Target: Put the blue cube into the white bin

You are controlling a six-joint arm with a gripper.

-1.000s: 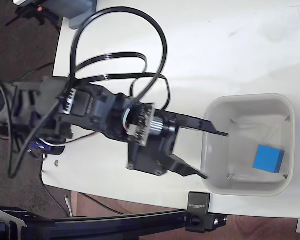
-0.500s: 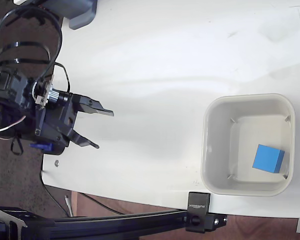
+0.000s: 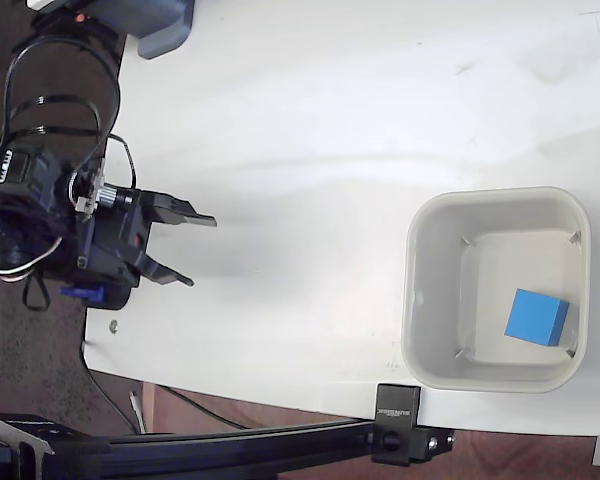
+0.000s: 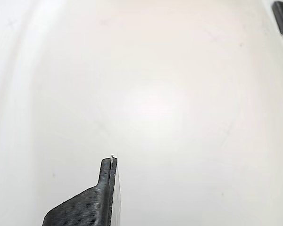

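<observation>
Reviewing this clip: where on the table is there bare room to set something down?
The widest bare stretch lies between the open claw at the left and the white bin at the right, and across the top. The bin holds the blue cube; only a narrow strip lies below it.

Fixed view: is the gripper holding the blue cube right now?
No. The blue cube lies inside the white bin, while the gripper is open and empty at the table's far left.

I see bare bench (image 3: 310, 150) between my hand (image 3: 190, 250) and the white bin (image 3: 430, 215); only a clamp (image 3: 398, 425) sits at the near edge.
</observation>
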